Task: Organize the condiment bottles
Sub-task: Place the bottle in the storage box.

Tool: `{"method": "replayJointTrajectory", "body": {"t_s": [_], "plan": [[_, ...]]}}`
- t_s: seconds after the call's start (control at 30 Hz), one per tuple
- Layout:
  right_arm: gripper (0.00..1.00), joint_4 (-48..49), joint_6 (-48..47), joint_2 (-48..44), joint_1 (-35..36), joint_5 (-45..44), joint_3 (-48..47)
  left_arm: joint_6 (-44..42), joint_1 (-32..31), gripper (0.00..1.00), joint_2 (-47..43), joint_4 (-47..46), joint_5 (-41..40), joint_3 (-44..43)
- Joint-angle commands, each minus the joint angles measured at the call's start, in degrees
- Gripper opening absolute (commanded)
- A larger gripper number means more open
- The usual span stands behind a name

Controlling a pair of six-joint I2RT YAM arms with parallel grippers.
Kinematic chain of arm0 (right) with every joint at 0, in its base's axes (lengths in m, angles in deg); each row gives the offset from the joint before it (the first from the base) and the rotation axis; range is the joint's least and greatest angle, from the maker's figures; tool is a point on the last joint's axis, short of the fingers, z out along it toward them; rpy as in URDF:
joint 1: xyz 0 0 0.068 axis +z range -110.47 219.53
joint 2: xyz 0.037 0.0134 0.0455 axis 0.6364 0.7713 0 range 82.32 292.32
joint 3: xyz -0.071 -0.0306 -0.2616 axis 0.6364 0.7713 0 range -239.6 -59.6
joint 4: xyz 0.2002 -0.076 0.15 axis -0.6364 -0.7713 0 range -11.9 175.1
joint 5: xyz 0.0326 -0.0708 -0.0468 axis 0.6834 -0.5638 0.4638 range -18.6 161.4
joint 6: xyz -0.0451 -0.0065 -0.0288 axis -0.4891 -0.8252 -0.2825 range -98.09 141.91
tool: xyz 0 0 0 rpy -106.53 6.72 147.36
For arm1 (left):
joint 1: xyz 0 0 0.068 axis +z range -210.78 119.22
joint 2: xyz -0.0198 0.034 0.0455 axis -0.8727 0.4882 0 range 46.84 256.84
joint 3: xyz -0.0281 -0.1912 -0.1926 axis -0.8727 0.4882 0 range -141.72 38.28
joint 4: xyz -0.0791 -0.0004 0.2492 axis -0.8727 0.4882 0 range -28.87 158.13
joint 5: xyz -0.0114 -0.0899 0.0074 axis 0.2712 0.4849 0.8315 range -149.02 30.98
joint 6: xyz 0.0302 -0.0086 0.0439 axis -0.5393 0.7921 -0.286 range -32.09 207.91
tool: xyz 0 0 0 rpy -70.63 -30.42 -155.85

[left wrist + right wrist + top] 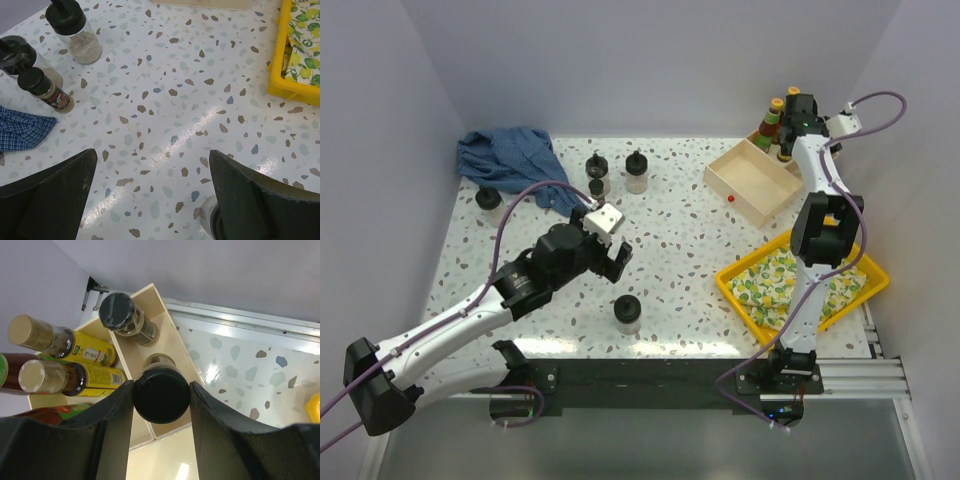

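Over the beige wooden divided tray [760, 185], a squat clear black-lidded jar [161, 402] is clamped in the right pincer [161, 390]. Slim sauce bottles [85, 352] are already housed there. Well away from the tray, several jars [636, 172] are left on the table [690, 250]. The left pincer [152, 165] is spread wide, empty.

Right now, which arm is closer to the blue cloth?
Left. The left gripper, open, hovers over the table close by the blue cloth; the right gripper is far across at the beige tray, shut on a black-lidded jar.
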Motion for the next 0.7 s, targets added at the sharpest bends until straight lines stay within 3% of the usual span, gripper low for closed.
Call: {"method": "replayJointTrajectory", "body": {"t_s": [0.0,0.2,0.23,0.4,0.67], "plan": [[0.0,3.9,3.9,0.0,-0.9,-4.3,0.3,-1.5,-0.2,1.0,0.3,-1.0,0.5,-1.3],[0.0,5.2,4.1,1.7,-1.7,-2.9,0.2,-1.6,-0.2,1.0,0.7,-0.9,0.4,-1.5],[0.06,5.5,3.9,2.6,-1.8,-2.3,-0.2,-1.6,-0.2,1.0,0.7,-0.9,0.5,-1.5],[0.08,4.9,3.3,4.9,-2.1,-1.4,-3.3,-1.7,-0.2,1.0,1.2,-0.8,0.5,-1.6],[0.28,11.1,-1.8,6.6,-2.5,0.0,-4.2,-1.9,-0.2,1.0,1.7,-0.7,0.3,-1.7]]}}
